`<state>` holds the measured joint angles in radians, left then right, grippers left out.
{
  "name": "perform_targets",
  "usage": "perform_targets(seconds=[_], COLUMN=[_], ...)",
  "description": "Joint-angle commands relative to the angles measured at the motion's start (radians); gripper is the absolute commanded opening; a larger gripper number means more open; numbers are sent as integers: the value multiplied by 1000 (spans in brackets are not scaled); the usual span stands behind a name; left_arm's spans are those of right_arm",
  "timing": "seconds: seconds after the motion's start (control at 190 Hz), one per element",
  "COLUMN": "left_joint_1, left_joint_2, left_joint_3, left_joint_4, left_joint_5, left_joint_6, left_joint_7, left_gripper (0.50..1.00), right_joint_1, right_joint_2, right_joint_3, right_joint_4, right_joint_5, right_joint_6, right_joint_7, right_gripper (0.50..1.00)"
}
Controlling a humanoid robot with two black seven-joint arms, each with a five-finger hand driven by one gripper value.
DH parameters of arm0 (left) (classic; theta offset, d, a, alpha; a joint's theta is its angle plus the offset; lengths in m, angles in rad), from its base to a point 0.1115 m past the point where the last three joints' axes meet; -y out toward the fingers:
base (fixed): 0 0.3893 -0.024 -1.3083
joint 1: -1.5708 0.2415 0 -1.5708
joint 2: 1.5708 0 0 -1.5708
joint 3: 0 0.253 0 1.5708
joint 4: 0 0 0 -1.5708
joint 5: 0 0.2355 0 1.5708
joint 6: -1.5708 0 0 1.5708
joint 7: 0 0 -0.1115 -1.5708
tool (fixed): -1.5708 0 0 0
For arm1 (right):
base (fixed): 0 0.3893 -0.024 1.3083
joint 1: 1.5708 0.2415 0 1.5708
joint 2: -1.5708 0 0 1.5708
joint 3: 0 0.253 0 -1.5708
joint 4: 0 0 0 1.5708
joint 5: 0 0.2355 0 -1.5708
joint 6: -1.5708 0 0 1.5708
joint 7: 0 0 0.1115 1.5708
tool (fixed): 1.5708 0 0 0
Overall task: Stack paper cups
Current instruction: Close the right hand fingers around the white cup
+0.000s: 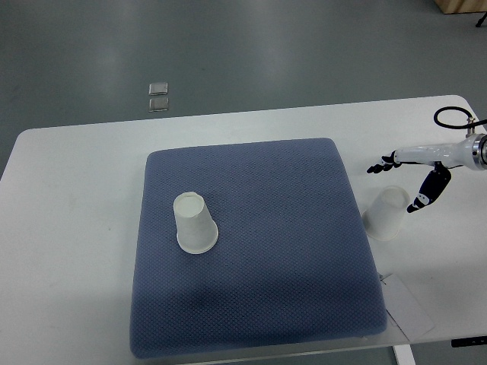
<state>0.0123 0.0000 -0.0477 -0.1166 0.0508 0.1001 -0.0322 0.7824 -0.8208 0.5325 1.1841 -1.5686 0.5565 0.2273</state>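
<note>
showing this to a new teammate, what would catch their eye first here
A big blue mat covers the middle of the white table, with one paper cup standing upside down on its left part. A second cup stands upside down on the bare table past the mat's right edge, with the right hand open just above it.

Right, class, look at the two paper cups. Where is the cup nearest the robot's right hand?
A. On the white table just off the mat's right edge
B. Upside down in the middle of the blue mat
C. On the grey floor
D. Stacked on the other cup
A: the second paper cup stands on the white table beside the blue mat, under the open right hand; the other cup stands on the mat.
</note>
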Motion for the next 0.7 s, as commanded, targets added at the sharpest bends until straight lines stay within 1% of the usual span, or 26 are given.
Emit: perform_targets(seconds=[0.0, 0.063, 0.242, 0.347, 0.558, 0.6, 0.615, 0.694], left_joint_1=[-2, 0, 0, -2, 0, 0, 0, 0], left_joint_2=[0, 0, 0, 0, 0, 0, 0, 0], left_joint_3=[0, 0, 0, 0, 0, 0, 0, 0], left_joint_4=[0, 0, 0, 0, 0, 0, 0, 0], left_joint_5=[0, 0, 0, 0, 0, 0, 0, 0], left_joint_6=[0, 0, 1, 1, 0, 0, 0, 1], left_joint_7=[0, 0, 0, 0, 0, 0, 0, 0], left_gripper=[1000, 1000, 1000, 1000, 1000, 1000, 1000, 1000], right_joint_1=[-5, -6, -6, -6, -6, -6, -6, -6], right_joint_2=[6, 8, 9, 8, 9, 9, 9, 9], right_joint_3=[-2, -2, -65, -86, -88, -88, -88, -88], right_joint_4=[-1, -1, -3, -8, -15, -15, -15, -17], right_joint_5=[-1, -1, -13, -13, -13, -13, -13, -13], right_joint_6=[-1, -6, -70, -92, -92, -92, -92, -93], right_joint_7=[0, -2, -2, -2, -2, -2, -2, -2], right_gripper=[891, 885, 870, 862, 825, 813, 801, 785])
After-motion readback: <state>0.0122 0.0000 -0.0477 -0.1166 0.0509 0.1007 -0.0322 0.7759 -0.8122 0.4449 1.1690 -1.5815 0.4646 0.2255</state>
